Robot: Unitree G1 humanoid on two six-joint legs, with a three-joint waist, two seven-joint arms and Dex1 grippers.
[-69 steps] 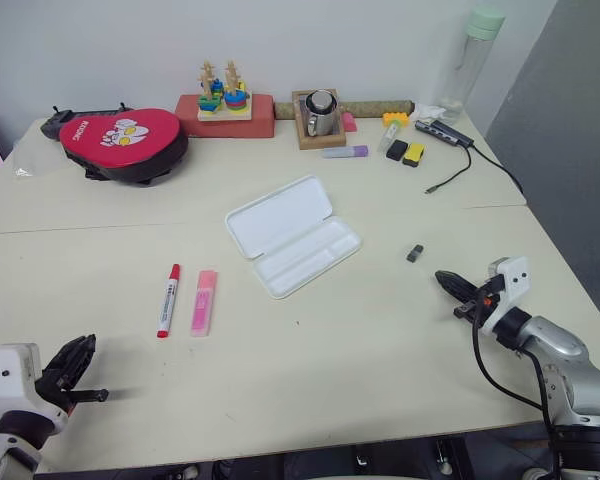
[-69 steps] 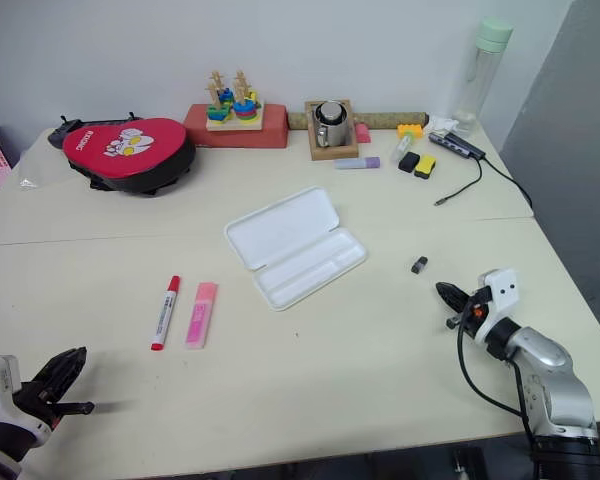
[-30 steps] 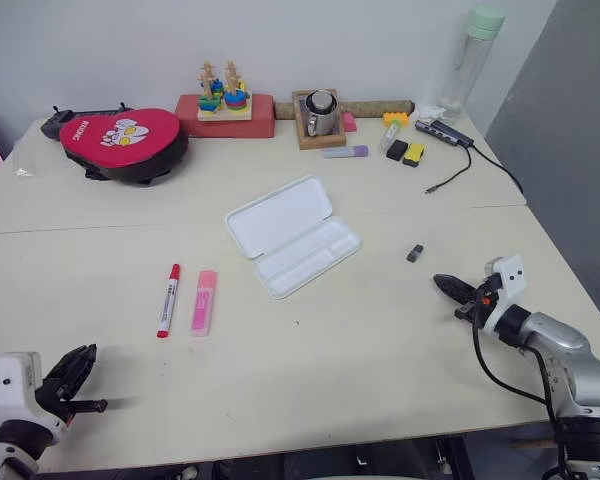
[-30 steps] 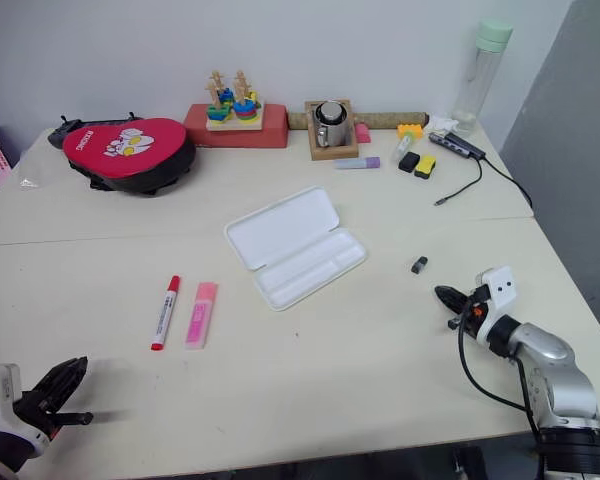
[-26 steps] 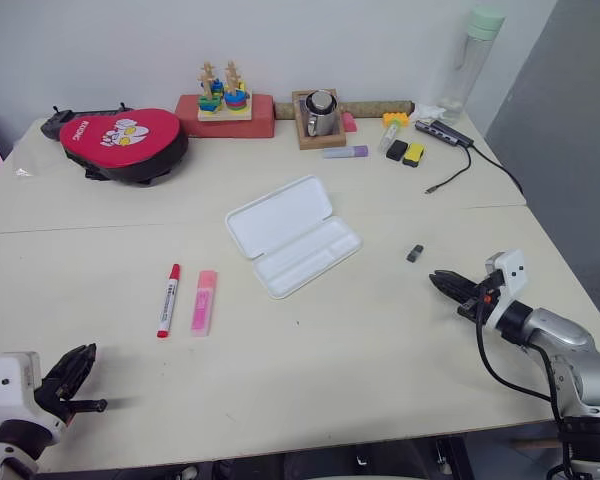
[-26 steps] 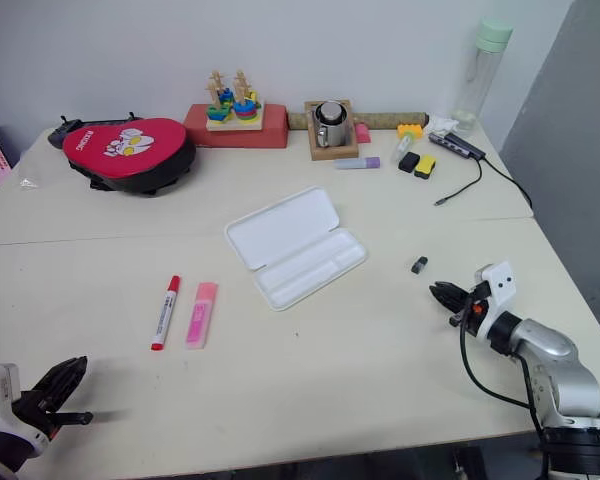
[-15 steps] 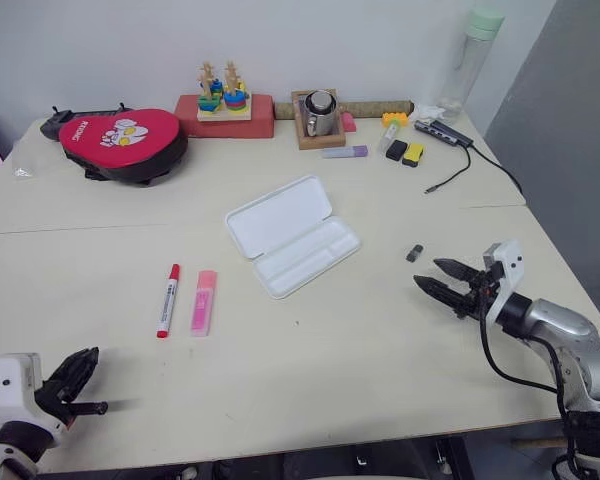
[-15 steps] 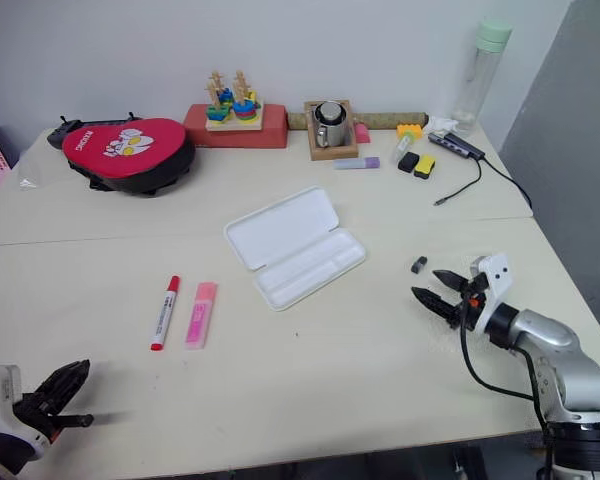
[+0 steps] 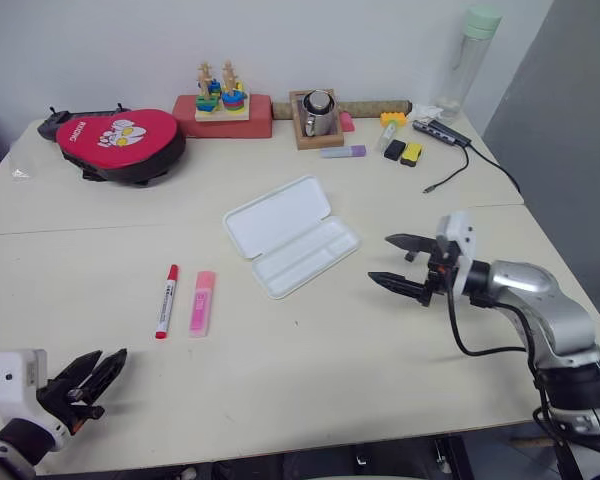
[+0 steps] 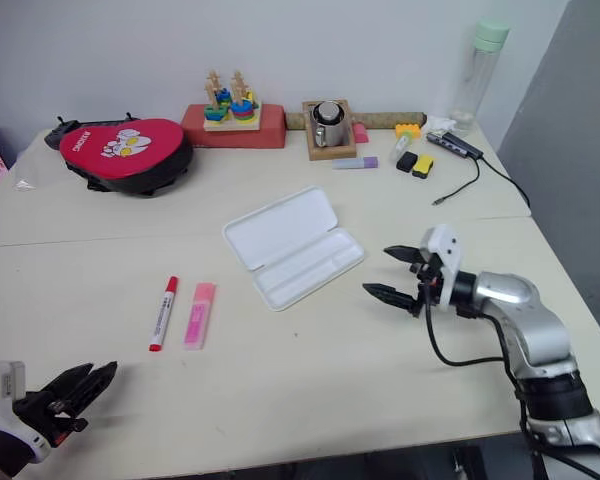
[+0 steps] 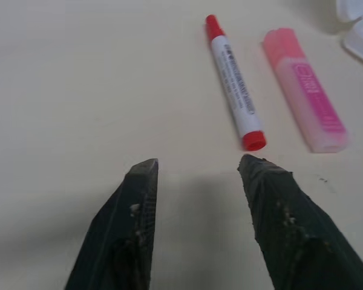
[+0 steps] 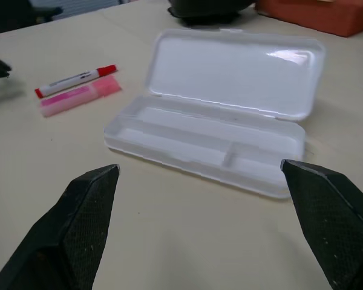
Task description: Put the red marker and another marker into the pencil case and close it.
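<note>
The red marker point(image 9: 167, 300) lies beside the pink highlighter point(image 9: 200, 302), at eight o'clock from the open case point(image 9: 291, 235). My left gripper point(image 9: 100, 372) is part open and empty, the right gripper point(image 9: 396, 262) wide and empty. I'd approach the marker mid-barrel, fingers astride it.

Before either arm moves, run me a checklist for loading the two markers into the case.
1. Pencil case open, both halves lying flat: ok.
2. Compartments free of anything: ok.
3. Red marker and pink highlighter side by side on the table, apart from the case: ok.
4. Left gripper open, nothing in it, marker ahead of it: ok.
5. Right gripper open wide, nothing in it, beside the case: ok.
6. Markers inside the case: not ok, neither one yet.
</note>
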